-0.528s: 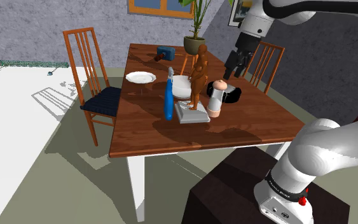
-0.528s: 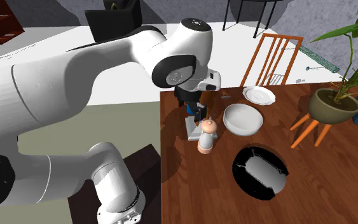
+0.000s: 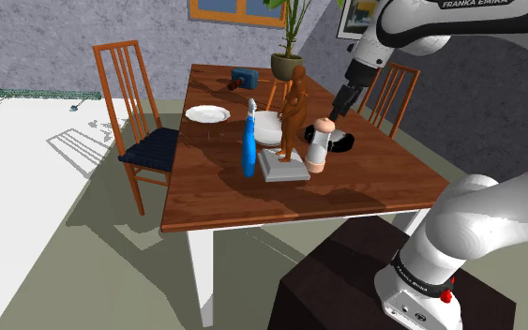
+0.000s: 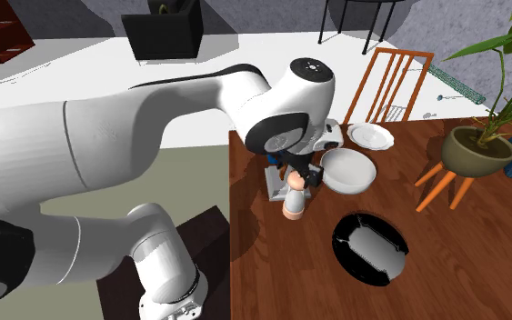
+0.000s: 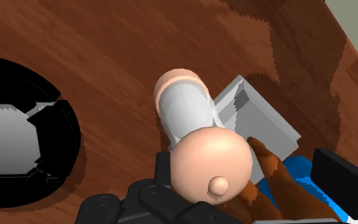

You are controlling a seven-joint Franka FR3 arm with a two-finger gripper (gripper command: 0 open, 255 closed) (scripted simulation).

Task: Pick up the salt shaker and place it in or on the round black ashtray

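The salt shaker [image 3: 319, 147] is a pale cylinder with a pinkish round cap, upright on the brown table. It stands between a grey figurine base [image 3: 283, 168] and the round black ashtray [image 3: 343, 141]. My gripper [image 3: 339, 101] hangs above the shaker, slightly toward the ashtray side. In the wrist view the cap [image 5: 212, 165] sits close below, between open fingers [image 5: 338, 184] that do not touch it. The ashtray [image 5: 25, 137] with its grey inner part lies beside the shaker. In the second exterior view the gripper [image 4: 306, 174] is just over the shaker [image 4: 294, 198], and the ashtray [image 4: 370, 247] is nearer the camera.
A brown wooden figurine [image 3: 294, 108] rises from the grey base right beside the shaker, with a blue bottle [image 3: 248, 145] next to it. A white bowl [image 3: 267, 127], a white plate [image 3: 207, 114] and a potted plant [image 3: 288, 64] stand further back. Chairs [image 3: 130, 94] flank the table.
The arm has swung and the gripper has moved over the salt shaker, coming lower and closer to it. The shaker and the ashtray have not moved.
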